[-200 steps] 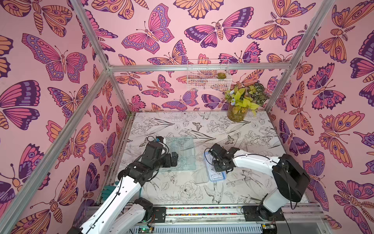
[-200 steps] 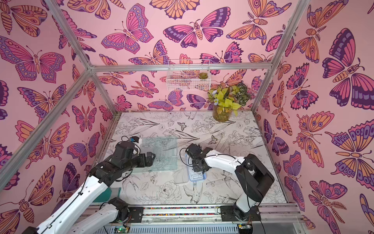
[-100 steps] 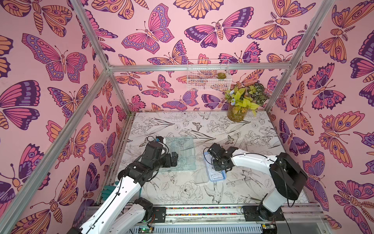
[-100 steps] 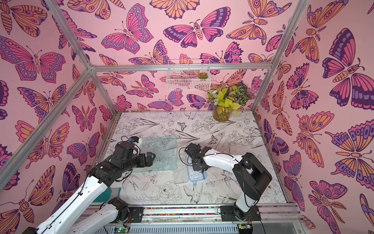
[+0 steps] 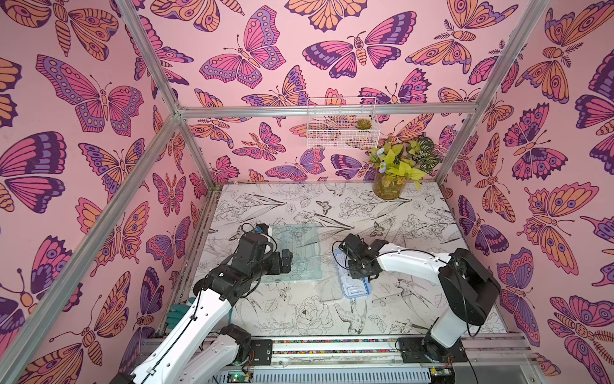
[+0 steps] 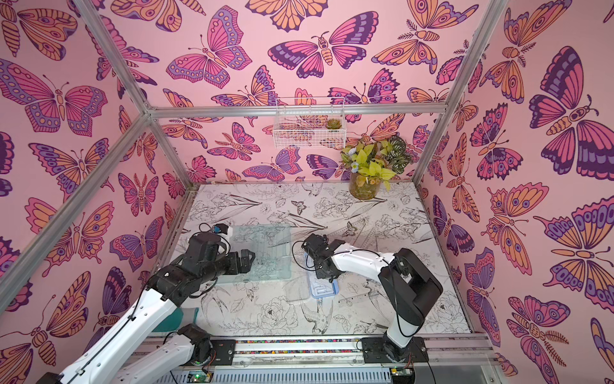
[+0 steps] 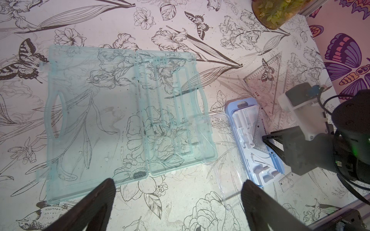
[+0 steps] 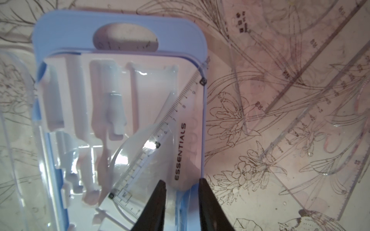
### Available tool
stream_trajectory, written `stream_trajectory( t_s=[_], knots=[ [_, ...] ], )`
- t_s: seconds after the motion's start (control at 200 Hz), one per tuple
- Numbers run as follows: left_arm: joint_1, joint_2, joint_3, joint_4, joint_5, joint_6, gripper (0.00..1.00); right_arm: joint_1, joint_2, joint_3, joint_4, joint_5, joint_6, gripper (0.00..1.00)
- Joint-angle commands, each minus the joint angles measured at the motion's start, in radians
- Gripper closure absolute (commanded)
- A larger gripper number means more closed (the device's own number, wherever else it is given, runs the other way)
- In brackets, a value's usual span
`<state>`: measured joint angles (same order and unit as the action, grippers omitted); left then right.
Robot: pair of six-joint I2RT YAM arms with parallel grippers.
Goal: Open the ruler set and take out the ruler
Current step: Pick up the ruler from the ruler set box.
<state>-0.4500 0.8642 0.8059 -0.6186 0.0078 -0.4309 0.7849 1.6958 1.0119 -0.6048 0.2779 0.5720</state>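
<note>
R tool (image 8: pixel 181 185), floral tbl (image 5: pixel 415 319), butterfly walls (image 5: pixel 99 99).

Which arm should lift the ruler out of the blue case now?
Right. Its claw hangs directly over the open blue case, tips beside the clear ruler lying across the tray. The left claw is wide open at the green case, away from the ruler.

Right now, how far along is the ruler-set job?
Done: blue case lies open, clear lid flipped aside; clear rulers already lie on the table beside it. In hand: right gripper is low over the tray, jaws narrowly apart at a clear piece still inside; grip unclear. Left gripper open, holding nothing. Left: lift that piece out.
</note>
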Motion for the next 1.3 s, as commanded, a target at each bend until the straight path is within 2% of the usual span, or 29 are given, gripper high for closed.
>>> stream_trajectory(
  t_s=[0.0,0.12,0.255,0.33,0.596,1.031,1.172,1.292],
  knots=[
    [0.007,0.001,0.023,-0.009,0.003,0.003,0.0,-0.002,0.012,0.02,-0.018,0.033,0.001,0.7],
    [0.007,0.002,0.025,-0.009,0.003,0.001,0.0,-0.007,-0.011,0.013,-0.021,0.052,0.003,0.71],
    [0.006,0.006,0.024,-0.008,0.001,0.001,0.0,-0.012,-0.021,0.008,-0.018,0.055,0.003,0.82],
    [0.007,0.005,0.023,-0.008,0.001,0.001,0.0,-0.012,-0.02,0.007,-0.014,0.051,0.005,0.84],
    [0.007,0.002,0.016,-0.01,-0.002,0.0,0.0,-0.012,-0.031,0.002,-0.009,0.044,0.008,0.86],
    [0.006,0.002,0.016,-0.007,-0.001,0.0,0.0,-0.013,-0.145,0.03,-0.064,0.043,-0.001,0.84],
    [0.001,0.016,0.032,-0.003,0.025,0.047,0.0,-0.065,-0.187,0.022,-0.082,0.041,-0.007,0.84],
    [-0.047,0.053,0.062,0.004,0.017,0.107,0.0,-0.165,-0.235,-0.002,-0.083,0.005,-0.023,0.84]
  ],
)
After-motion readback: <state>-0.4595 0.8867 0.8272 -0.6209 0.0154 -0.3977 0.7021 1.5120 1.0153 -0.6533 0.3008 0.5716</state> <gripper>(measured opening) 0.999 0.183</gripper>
